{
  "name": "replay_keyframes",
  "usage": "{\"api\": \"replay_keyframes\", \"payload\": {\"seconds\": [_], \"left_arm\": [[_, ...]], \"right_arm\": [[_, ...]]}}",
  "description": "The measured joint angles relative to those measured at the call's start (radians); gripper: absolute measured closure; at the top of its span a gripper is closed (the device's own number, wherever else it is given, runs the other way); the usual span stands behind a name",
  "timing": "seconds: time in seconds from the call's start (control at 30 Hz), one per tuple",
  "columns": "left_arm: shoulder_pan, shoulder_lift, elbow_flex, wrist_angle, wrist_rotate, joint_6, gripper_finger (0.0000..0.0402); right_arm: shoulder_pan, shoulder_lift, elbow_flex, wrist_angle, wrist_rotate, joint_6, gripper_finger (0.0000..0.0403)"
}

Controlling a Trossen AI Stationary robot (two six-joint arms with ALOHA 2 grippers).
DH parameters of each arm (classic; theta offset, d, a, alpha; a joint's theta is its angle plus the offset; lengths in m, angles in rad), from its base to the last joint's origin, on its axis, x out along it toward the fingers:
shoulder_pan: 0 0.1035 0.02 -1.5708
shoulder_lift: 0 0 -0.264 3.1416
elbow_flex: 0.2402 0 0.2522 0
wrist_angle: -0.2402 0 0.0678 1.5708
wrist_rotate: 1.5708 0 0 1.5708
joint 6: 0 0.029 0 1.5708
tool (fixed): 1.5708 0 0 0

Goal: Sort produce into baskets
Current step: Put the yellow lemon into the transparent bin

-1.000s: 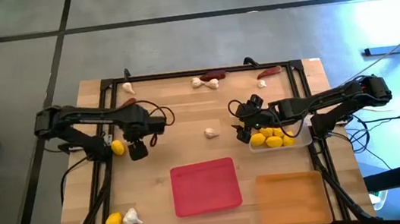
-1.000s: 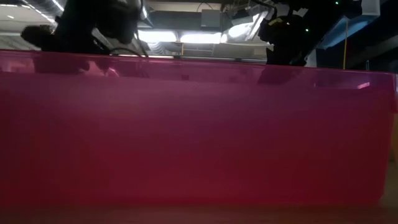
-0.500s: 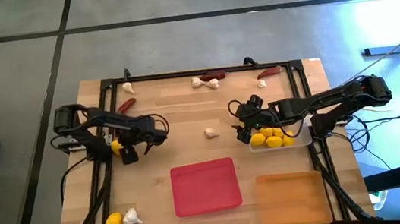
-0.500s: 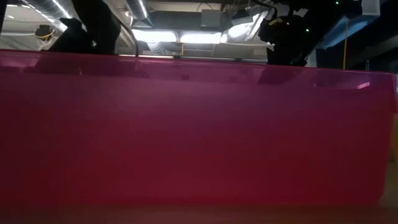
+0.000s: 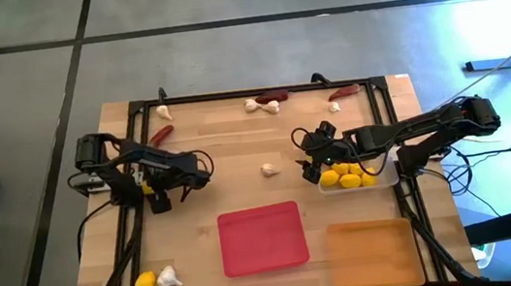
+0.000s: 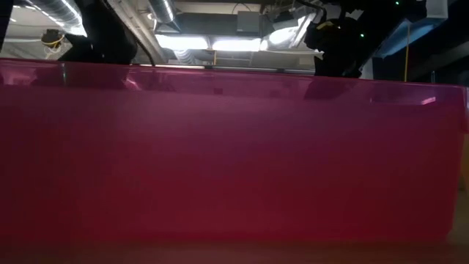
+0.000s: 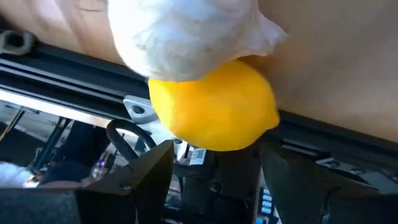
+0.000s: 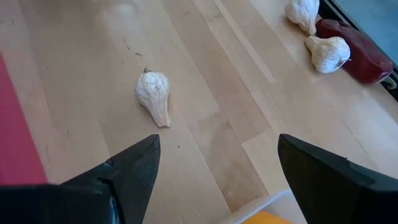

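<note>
Lemons [image 5: 346, 177] fill the clear tray [image 5: 388, 175] beside the open right pincer [image 5: 308, 164] — garlic, peppers remain, one lemon [image 7: 214, 115] before the open left pincer [image 5: 157, 196].

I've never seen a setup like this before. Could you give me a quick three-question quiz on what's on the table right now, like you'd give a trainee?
1. True or false: the red tray already holds produce.
2. Which tray holds the lemons? A) red B) clear C) orange
3. What single item lies on bare wood ahead of the open right gripper?

Key
1. False. The red tray is bare in the high view, and so is the orange tray.
2. B. They sit in the clear tray under the right arm.
3. A garlic bulb; the high view shows it between the two arms.
</note>
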State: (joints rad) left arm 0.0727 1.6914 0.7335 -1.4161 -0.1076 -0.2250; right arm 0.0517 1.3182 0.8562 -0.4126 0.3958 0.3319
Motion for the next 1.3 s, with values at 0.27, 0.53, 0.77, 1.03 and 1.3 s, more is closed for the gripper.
{"api": "replay_keyframes", "payload": {"seconds": [0.27, 0.53, 0.77, 1.03, 1.3], "left_arm": [[-0.015, 0.095, -0.001, 0.096, 0.055, 0.072, 0.0165], [-0.058, 0.096, 0.043, 0.161, 0.046, 0.076, 0.0165], [-0.120, 0.096, 0.135, 0.132, 0.023, 0.041, 0.0164], [-0.157, -0.038, 0.190, 0.074, -0.008, -0.167, 0.0164], [-0.208, -0.265, 0.189, 0.136, -0.143, -0.325, 0.0164]], "right_arm": [[0.000, 0.000, 0.000, -0.004, -0.001, 0.000, 0.0084], [0.000, 0.000, 0.000, -0.003, 0.000, 0.000, 0.0084], [0.000, 0.000, 0.000, -0.004, -0.006, 0.000, 0.0084], [0.000, 0.000, 0.000, -0.007, -0.014, -0.001, 0.0084], [0.000, 0.000, 0.000, -0.007, -0.015, -0.001, 0.0084]]}}
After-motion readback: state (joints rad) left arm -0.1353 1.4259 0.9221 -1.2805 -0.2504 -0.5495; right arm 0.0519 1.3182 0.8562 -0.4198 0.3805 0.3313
